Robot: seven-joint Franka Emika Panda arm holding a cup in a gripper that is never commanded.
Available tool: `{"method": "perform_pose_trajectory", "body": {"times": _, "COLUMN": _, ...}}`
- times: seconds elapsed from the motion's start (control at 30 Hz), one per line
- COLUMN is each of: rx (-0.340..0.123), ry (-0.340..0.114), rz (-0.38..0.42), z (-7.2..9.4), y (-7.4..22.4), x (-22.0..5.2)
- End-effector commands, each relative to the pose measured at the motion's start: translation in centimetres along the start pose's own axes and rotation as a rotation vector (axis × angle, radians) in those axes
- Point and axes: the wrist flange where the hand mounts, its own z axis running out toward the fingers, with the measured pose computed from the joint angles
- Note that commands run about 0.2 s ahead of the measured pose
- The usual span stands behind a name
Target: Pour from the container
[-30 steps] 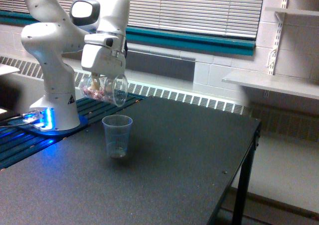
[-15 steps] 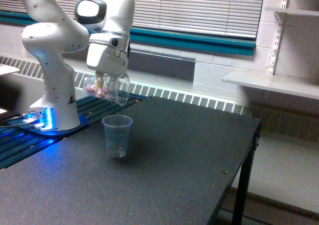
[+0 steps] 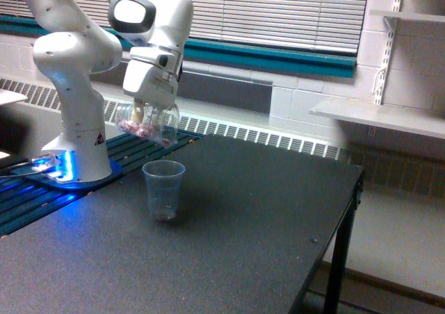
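End effector [image 3: 147,110] is gripping the container [image 3: 146,124], a small clear jar with pinkish-brown bits inside, holding it in the air above the surface [image 3: 229,217] and a little to the left of and above the ribbed plastic cup [image 3: 163,189]. Versus the earlier frames the arm is rising and shifting slightly right, and the container is tipping further, its mouth now pointing down-right toward the cup. The bits are sliding along the lower wall toward the mouth but none are visibly falling yet; the cup is looking empty or nearly so, hard to tell at this size. Cup is standing upright in the same spot, near the left front part of the surface, not touching the container. Judging from this, the pour is just getting started: tilt is increasing, contents are about to spill. Mouth seems roughly over the cup rim but alignment is hard to confirm from this single view, so some bits may be missing the cup
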Motion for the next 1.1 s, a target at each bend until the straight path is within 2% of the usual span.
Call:
{"method": "perform_pose_trajectory", "body": {"times": 0.03, "rx": -0.03, "ry": -0.031, "rz": 0.021, "z": 0.9, "y": -0.2, "x": -1.6}}
{"method": "perform_pose_trajectory", "body": {"times": 0.33, "rx": -0.061, "ry": -0.054, "rz": 0.037, "z": 1.1, "y": 0.3, "x": -2.1}}
{"method": "perform_pose_trajectory", "body": {"times": 1.1, "rx": -0.149, "ry": -0.086, "rz": 0.003, "z": 1.0, "y": 1.3, "x": -3.5}}
